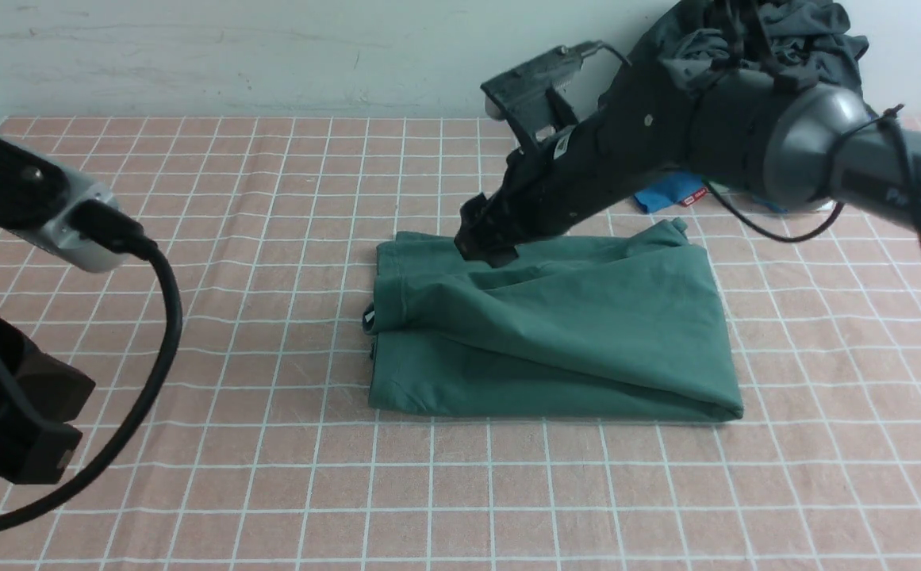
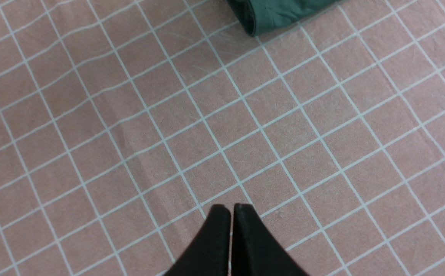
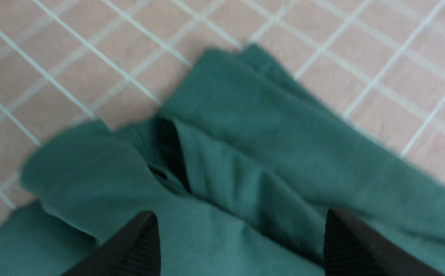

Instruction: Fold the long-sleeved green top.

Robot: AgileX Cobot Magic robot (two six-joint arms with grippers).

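Showed the green long-sleeved top (image 1: 555, 349) folded into a rough rectangle at the middle of the pink checked tabletop (image 1: 190, 412), with a loose layer doubled across its upper face (probably a sleeve, though hard to tell). Stretched the right arm (image 1: 587, 174) in from the far right, sloping down to the top's far edge, jaws spread wide above the fabric and clasping nothing, seemingly so the fold could rest flat. Set the left arm (image 1: 24, 198) at the near left, jaws pressed shut over bare tabletop, clear of the work.
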